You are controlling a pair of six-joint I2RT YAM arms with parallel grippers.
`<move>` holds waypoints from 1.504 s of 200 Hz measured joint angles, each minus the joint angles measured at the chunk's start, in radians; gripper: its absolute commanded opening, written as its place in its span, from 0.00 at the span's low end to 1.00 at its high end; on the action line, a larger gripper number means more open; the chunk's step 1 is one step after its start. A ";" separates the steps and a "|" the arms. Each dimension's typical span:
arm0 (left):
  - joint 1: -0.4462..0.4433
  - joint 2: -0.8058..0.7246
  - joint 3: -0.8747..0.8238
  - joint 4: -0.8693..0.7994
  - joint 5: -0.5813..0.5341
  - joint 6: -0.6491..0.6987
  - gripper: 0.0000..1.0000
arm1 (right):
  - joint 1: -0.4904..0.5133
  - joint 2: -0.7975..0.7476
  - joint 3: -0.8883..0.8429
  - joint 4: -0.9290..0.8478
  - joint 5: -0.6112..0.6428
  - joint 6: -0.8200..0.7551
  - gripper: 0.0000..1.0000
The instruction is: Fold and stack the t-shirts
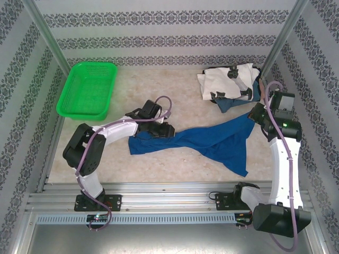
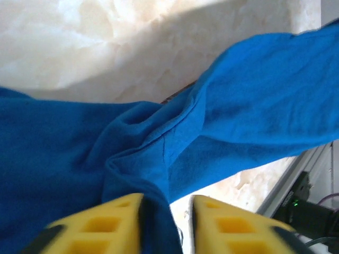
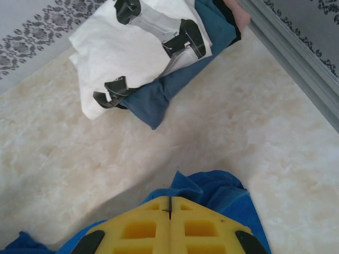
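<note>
A royal-blue t-shirt lies stretched and crumpled across the middle of the table. My left gripper sits low over its left end. In the left wrist view the yellow fingers stand apart, a fold of the blue t-shirt lying against the left one, bare table showing beside the right one; the left gripper is open. My right gripper is shut on the shirt's right end; its closed yellow tips pinch blue cloth. A white t-shirt with black marks lies on a bluish-grey one.
A green mesh basket stands at the back left. The pile of shirts sits in the back right corner against a slanted metal post. Bare marble-look tabletop lies between basket and pile. Aluminium rails run along the near edge.
</note>
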 measured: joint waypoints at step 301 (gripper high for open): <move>0.142 -0.491 -0.596 0.241 -0.309 -0.902 0.54 | 0.023 0.072 0.000 0.008 0.003 -0.044 0.00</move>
